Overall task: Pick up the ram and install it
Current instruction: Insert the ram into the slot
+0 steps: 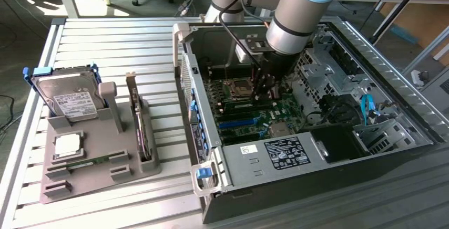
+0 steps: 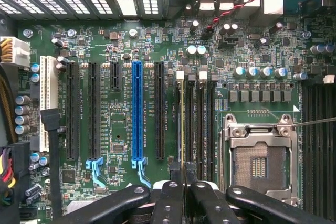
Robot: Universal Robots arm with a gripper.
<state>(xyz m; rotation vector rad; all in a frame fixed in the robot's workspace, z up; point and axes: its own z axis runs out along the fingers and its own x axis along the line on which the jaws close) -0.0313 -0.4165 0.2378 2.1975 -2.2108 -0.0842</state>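
the gripper (image 2: 182,192) jaws are clamping the ram (image 2: 181,124) edge-on over a motherboard (image 2: 121,51) memory slot (image 2: 188,119); slight misalignment is risking jamming or bending it.

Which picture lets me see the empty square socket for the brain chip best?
The wrist view: the socket faces the camera, open, its metal frame plain. In the exterior view the socket looks small beside the arm.

Slatted metal table (image 1: 105,40) here, with a grey parts holder (image 1: 98,160) sitting on the exterior view's left and the open PC case (image 1: 295,150) beside it.
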